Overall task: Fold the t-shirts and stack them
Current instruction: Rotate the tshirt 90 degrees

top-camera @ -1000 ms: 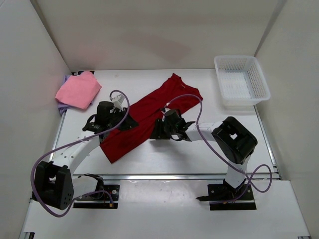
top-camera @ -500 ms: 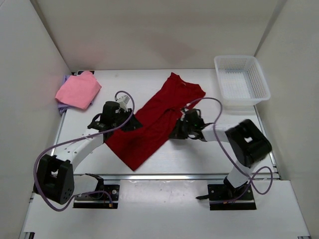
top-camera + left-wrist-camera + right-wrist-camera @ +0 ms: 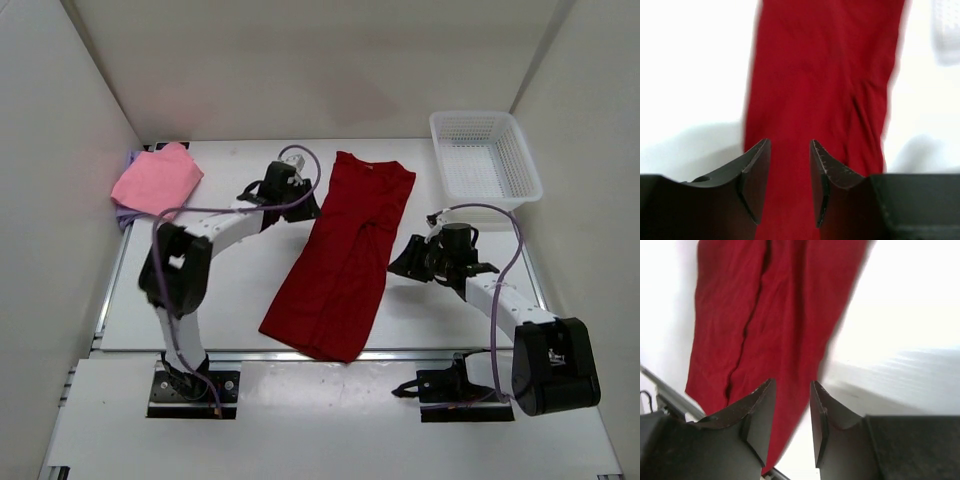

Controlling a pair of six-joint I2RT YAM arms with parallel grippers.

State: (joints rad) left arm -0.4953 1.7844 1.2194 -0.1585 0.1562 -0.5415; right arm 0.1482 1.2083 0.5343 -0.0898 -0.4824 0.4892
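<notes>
Little of the lavender shirt (image 3: 124,215) shows: only a sliver peeks out along the left side of the folded pink shirt (image 3: 155,180) that lies on it in the far left corner of the table (image 3: 230,290). Both wrist views are smeared by blur, so the cloth edges there are soft. From above, the fingertips of either claw are hard to make out. The dark red shirt (image 3: 345,260) lies stretched in a long narrow strip down the middle of the table, its collar far and its hem reaching the near edge, with a crease running along it. Bare table lies on both sides of it, wider on the left. The white basket (image 3: 487,207) stands well apart in the far right corner. The left arm reaches far and to the right, and the left gripper (image 3: 303,207) sits just beside the shirt's far left edge. Its wrist view shows the jaws parted with nothing between them and red cloth beyond. The right arm stretches leftward and low, with the right gripper (image 3: 403,265) near the shirt's right edge but apart from it. It is likewise released and empty in its own view.
</notes>
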